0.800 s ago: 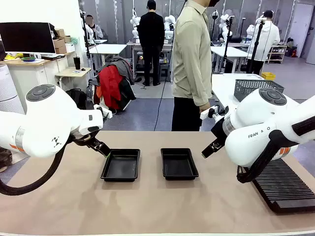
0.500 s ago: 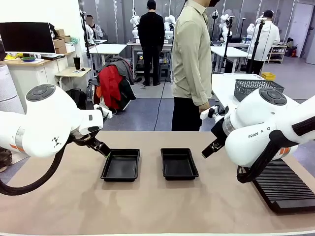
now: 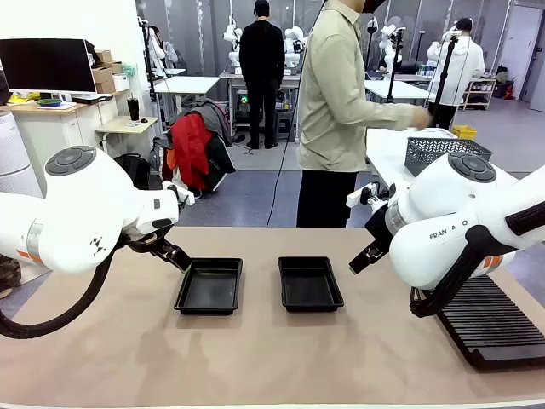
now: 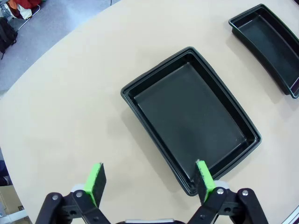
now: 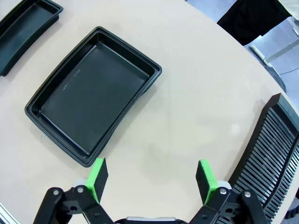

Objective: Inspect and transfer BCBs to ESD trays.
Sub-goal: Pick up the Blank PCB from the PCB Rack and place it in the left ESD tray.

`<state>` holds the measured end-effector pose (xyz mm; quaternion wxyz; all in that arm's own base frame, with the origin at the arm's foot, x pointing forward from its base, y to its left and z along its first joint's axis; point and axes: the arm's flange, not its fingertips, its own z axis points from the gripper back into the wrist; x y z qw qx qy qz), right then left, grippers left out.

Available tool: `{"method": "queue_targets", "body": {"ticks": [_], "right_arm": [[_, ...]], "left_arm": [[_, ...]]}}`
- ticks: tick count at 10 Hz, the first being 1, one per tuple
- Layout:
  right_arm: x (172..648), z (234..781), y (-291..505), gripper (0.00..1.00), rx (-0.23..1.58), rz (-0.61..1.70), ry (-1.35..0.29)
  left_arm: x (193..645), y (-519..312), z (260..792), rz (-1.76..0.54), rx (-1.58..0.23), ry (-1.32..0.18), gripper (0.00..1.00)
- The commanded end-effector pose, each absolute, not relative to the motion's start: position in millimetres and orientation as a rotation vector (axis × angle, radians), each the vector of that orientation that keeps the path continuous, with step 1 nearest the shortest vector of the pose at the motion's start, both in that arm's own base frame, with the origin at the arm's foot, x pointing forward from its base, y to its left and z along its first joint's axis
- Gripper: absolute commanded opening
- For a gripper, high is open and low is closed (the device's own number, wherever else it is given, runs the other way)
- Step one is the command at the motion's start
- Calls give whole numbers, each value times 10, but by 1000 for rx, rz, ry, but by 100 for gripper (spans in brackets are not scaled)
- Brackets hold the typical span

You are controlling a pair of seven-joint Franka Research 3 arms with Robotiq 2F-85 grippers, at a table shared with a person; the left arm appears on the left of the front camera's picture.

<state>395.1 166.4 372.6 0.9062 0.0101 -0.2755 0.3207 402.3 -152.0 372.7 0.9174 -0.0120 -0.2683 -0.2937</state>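
Two empty black ESD trays lie side by side on the tan table, the left tray [image 3: 209, 286] and the right tray [image 3: 310, 283]. My left gripper [image 3: 179, 259] hovers just off the left tray's far-left corner. In the left wrist view it [image 4: 149, 181] stands open with nothing between its green pads, above that tray's [image 4: 191, 116] edge. My right gripper [image 3: 361, 258] hangs to the right of the right tray. It [image 5: 152, 179] is open over bare table beside that tray [image 5: 93, 112]. The BCBs are out of view.
A long black slotted rack [image 3: 490, 319] lies at the table's right, also seen in the right wrist view [image 5: 266, 154]. A person [image 3: 336, 102] stands at the far side, one arm stretched toward a grey mesh basket [image 3: 443, 152] on another table.
The person has raised an arm and reached to the right toward the mesh basket. Both arms and both trays have stayed still.
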Motion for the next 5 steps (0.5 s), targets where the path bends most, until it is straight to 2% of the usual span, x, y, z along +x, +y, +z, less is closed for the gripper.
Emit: {"method": "queue_targets", "body": {"ticks": [1,5], "right_arm": [[3952,3726,1663,100,21,662,-569],[3952,3726,1663,100,21,662,-569]], "left_arm": [[4023,-1517,3726,-604,-25,-552,100],[4023,-1517,3726,-604,-25,-552,100]]}}
